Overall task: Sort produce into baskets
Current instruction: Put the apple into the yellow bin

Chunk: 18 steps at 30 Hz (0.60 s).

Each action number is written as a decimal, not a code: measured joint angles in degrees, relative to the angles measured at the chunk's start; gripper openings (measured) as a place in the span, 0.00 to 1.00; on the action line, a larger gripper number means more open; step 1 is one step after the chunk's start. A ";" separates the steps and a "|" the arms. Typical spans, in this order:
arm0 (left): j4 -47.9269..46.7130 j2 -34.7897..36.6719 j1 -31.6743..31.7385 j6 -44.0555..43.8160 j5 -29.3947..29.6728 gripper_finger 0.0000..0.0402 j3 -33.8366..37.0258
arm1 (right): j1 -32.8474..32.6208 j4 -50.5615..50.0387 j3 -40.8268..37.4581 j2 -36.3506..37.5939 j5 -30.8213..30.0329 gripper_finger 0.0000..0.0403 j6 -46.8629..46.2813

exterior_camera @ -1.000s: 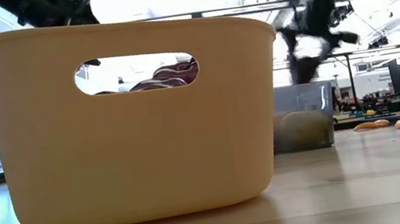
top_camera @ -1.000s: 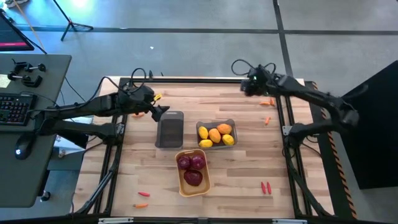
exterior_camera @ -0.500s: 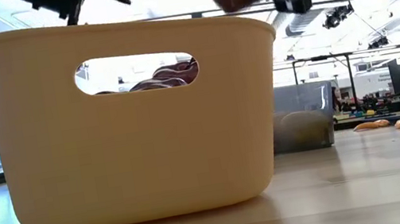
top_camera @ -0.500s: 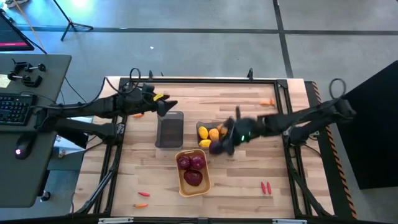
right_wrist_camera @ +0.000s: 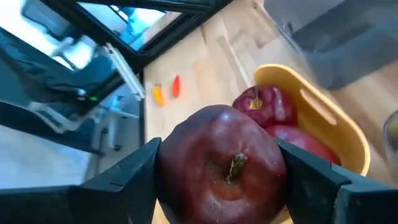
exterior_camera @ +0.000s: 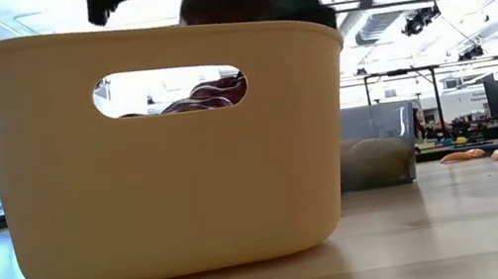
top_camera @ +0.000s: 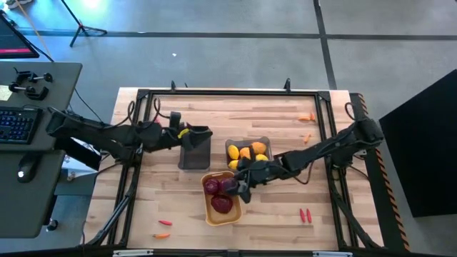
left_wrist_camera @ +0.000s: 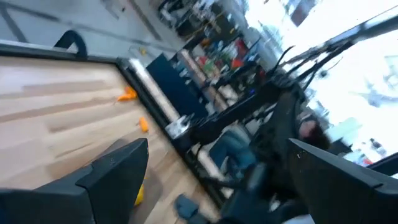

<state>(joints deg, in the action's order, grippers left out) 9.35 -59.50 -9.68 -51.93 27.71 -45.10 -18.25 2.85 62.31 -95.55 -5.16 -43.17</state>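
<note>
Right end effector (right_wrist_camera: 221,180) is pinching a red apple (right_wrist_camera: 221,165) right over the yellow basket (top_camera: 221,203). Next it probably just needs to lower and let go. Left end effector (top_camera: 187,133) is spread over the grey basket (top_camera: 194,153).

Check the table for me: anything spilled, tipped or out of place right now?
Nothing is tipped or spilled. All three bins sit upright. Small carrot pieces still lie loose on the table, unsorted. The right gripper holds a dark red apple over the yellow bin.
</note>
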 joint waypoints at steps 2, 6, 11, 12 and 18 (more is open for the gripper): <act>1.54 0.21 -1.35 0.06 1.61 0.90 0.00 | 0.29 -2.74 1.70 -2.04 -2.36 0.64 1.17; 2.60 0.86 -3.84 0.49 1.90 0.90 0.00 | 0.37 -5.90 3.26 -6.11 0.32 0.64 0.31; 2.53 1.70 -6.69 2.31 3.02 0.90 0.00 | 0.62 -3.30 2.77 -6.32 2.86 0.64 0.45; 2.51 1.89 -7.05 2.63 3.20 0.90 0.00 | 0.69 -2.16 2.77 -4.97 2.62 0.64 0.86; 2.15 2.99 -7.74 5.07 3.73 0.90 0.00 | -0.05 -1.51 2.96 1.05 2.75 0.64 1.28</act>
<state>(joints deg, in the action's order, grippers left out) 11.50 -56.51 -17.42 -46.86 31.44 -45.10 -18.30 1.35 65.27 -94.50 -2.41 -41.90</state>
